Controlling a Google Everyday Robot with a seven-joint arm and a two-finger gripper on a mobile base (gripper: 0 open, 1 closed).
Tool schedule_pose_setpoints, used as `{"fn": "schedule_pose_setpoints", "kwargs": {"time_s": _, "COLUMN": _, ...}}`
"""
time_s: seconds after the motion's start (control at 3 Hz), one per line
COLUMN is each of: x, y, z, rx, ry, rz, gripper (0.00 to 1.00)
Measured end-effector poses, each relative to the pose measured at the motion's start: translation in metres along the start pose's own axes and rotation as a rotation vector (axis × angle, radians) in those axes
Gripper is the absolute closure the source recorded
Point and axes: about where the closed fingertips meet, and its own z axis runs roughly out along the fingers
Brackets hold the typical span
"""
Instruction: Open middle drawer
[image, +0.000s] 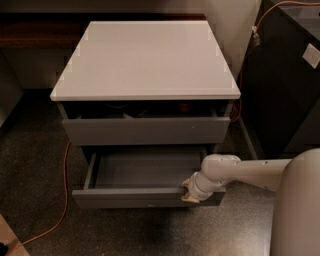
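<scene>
- A wide, shallow grey middle drawer with a flat handleless front stands pulled well out of a low grey cabinet, its grey interior showing.
- The cream-tipped gripper of a white robot arm sits at the upper edge of that front, near its right end, touching it; whether it is clamped or loose cannot be told.
- Above, the taller-fronted grey top drawer sits slightly ajar beneath the cabinet's smooth white slab top.
- A thin orange cable trails across the dark speckled floor left of the cabinet.
- A tall black cabinet stands to the right.
</scene>
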Motion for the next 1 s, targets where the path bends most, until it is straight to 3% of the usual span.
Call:
{"fn": "schedule_pose_setpoints", "kwargs": {"time_s": 0.33, "x": 0.0, "y": 0.0, "z": -0.001, "rx": 0.0, "ry": 0.0, "rz": 0.0, "gripper": 1.0}}
{"fn": "schedule_pose_setpoints", "kwargs": {"time_s": 0.67, "x": -0.001, "y": 0.002, "z": -0.002, "rx": -0.001, "ry": -0.001, "rz": 0.0, "gripper": 1.0}}
{"fn": "schedule_pose_setpoints", "kwargs": {"time_s": 1.0, "x": -0.01, "y": 0.019, "z": -0.006, "rx": -0.009, "ry": -0.006, "rz": 0.002, "gripper": 1.0}}
